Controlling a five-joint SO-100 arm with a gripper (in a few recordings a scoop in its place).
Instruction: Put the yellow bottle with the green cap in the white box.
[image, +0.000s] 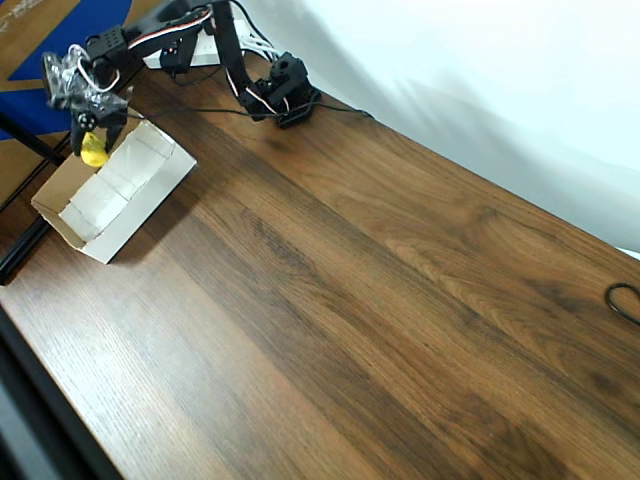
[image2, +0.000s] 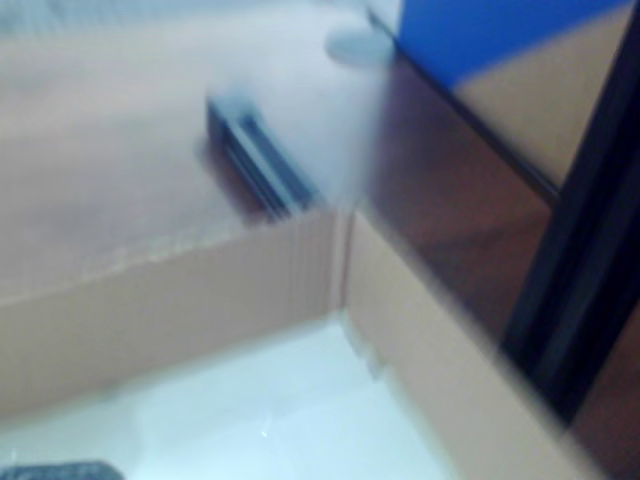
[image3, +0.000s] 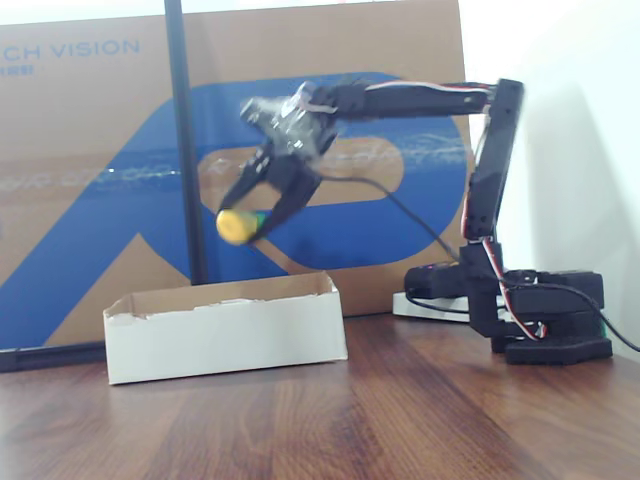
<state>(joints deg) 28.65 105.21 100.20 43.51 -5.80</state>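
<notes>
1. We take the white box (image3: 226, 330) as our landmark; in the fixed view it sits on the wooden counter (image3: 400, 420) at the left, its open top facing up, and in the overhead view the white box (image: 115, 195) lies near the counter's upper left corner
2. Above the box in the fixed view we see the yellow bottle with the green cap (image3: 238, 225), held in the air, well clear of the box's rim, lying roughly sideways with the yellow body to the left and a sliver of green to the right
3. The pincer (image3: 250, 222) is clamped on the bottle, its black fingers (image3: 285, 205) slanting down from the wrist to either side of it
4. In the overhead view the bottle (image: 93, 152) shows just over the box's upper left end, with the pincer (image: 95, 135) around it
5. In the wrist view we look, through blur, into a corner of the box (image2: 300, 410): white floor, tan walls
6. Behind the box stands a brown-and-blue cardboard sheet (image3: 90, 150), with a black pole (image3: 185, 140) in front of it
7. To the right of the box the arm's black base (image3: 545, 320) rests on the counter, well apart from it
</notes>
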